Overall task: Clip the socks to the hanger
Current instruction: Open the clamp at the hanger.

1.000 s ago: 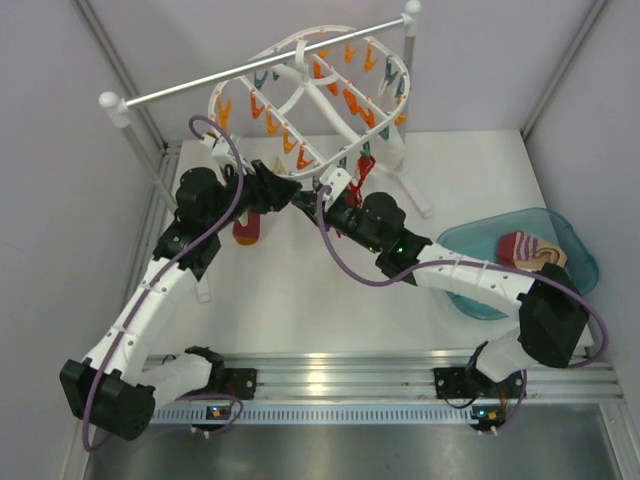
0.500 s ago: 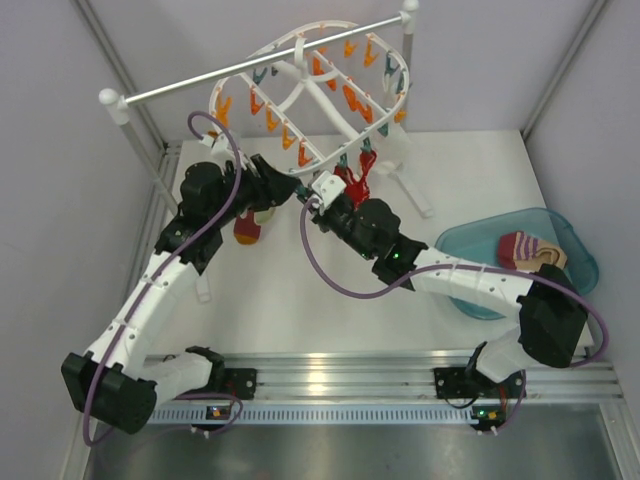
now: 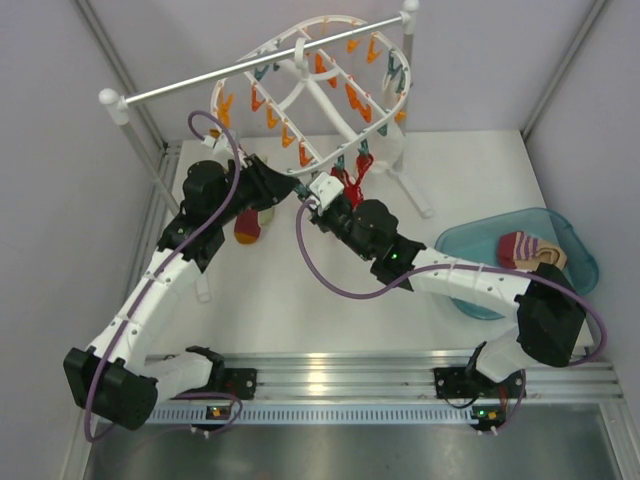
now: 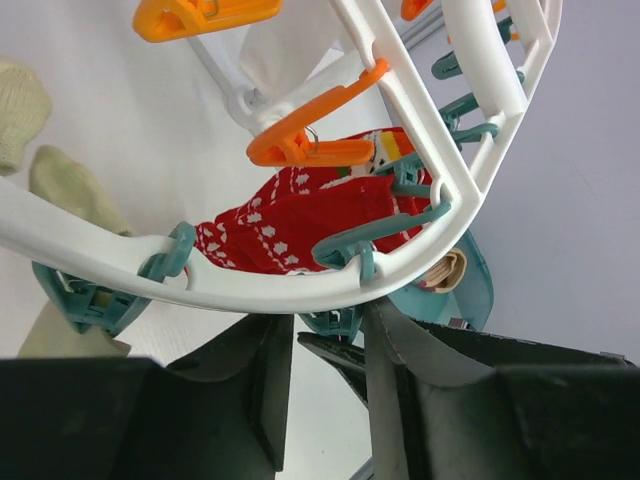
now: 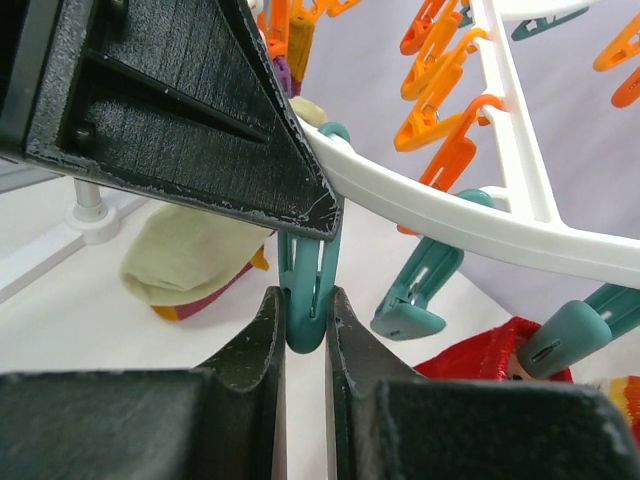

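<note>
R gripper point(image 5: 304, 310) is clamped shut on 1 teal clip point(image 5: 303, 262) of hanger point(image 5: 430, 215). L gripper point(image 4: 325, 335) is held part-open under its rim, nothing gripped. 1 striped sock point(image 3: 522, 248) is seen in blue bin point(image 3: 582, 262), far R.

I log the hanger point(image 4: 250, 285) as smooth, glossy white plastic, its clips point(image 5: 415, 290) satin teal and orange plastic. Red sock point(image 4: 290, 215): knitted cloth; rail point(image 3: 170, 87): bare, shiny metal.

Red sock point(image 3: 352, 183) beneath hanger point(image 3: 300, 45)
</note>
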You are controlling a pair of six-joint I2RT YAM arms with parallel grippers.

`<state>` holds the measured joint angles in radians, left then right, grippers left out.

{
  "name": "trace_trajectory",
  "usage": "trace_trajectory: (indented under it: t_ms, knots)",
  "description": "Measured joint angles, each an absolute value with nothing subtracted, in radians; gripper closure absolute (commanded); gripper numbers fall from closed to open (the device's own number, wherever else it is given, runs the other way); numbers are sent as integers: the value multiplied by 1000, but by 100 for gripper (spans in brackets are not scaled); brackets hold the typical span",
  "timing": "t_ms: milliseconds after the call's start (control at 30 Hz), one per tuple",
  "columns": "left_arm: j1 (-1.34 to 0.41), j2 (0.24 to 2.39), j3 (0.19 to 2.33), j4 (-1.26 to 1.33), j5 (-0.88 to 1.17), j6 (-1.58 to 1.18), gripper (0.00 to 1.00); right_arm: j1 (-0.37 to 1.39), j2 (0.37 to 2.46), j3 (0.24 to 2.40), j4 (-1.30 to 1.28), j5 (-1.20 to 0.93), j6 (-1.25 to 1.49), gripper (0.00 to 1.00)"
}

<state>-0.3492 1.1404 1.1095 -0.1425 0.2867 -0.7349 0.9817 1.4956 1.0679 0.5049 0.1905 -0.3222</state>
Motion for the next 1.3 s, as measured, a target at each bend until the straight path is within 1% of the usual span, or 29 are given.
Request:
trace_trajectory:
  t_ms: [33,100,133,200,233,267,333,367,433,500,533,567,633,667,700,733,767,1000,1067,1167,1233,1300]
  knots:
    - [-349,1140,1110,-140,289,-736,79,982,1496,1068,505,191,-322,100]
    - [-348,1142,1110,-130,292,-743,86,982,1496,1068,507,192,-322,100]
    - [-348,1142,1110,-127,293,-745,94,982,1496,1068,508,192,-322,100]
    - [-348,1142,1110,-121,294,-746,100,982,1496,1070,508,193,-319,100]
    - [-348,1142,1109,-119,295,-743,100,982,1496,1072,506,193,-315,99]
    - [-348,1142,1109,-115,295,-739,100,982,1496,1077,501,192,-310,88]
    - [-347,1141,1108,-110,299,-735,100,981,1496,1087,484,186,-295,71]
    - [-347,1141,1108,-105,299,-731,100,981,1496,1093,473,179,-288,58]
    - [-347,1140,1102,-88,297,-717,100,979,1493,1097,438,147,-277,50]
    - [-347,1136,1091,-73,297,-703,100,973,1489,1097,397,109,-268,39]
    - [-346,1135,1089,-69,297,-701,100,966,1485,1098,364,86,-263,39]
    - [-346,1134,1087,-63,297,-695,100,955,1478,1098,332,46,-257,33]
    - [-346,1133,1084,-55,297,-681,100,926,1453,1098,267,-16,-236,26]
    - [-346,1132,1082,-52,297,-677,100,900,1431,1098,227,-60,-226,13]
    - [-346,1130,1079,-51,297,-674,100,874,1407,1096,189,-95,-216,6]
    - [-346,1127,1076,-48,297,-670,100,849,1379,1091,162,-126,-212,2]
    - [-346,1126,1074,-46,297,-666,100,820,1340,1079,125,-158,-205,0]
    - [-346,1126,1069,-37,297,-651,100,607,1055,1006,-107,-375,-215,0]
    - [-346,1126,1069,-37,298,-647,100,513,1007,1003,-189,-417,-246,0]
    - [-346,1126,1069,-37,297,-636,100,371,967,1001,-333,-423,-325,2]
    - [-346,1125,1068,-37,297,-625,100,219,957,998,-446,-451,-413,2]
    - [-346,1121,1063,-37,297,-616,100,14,960,989,-550,-469,-514,6]
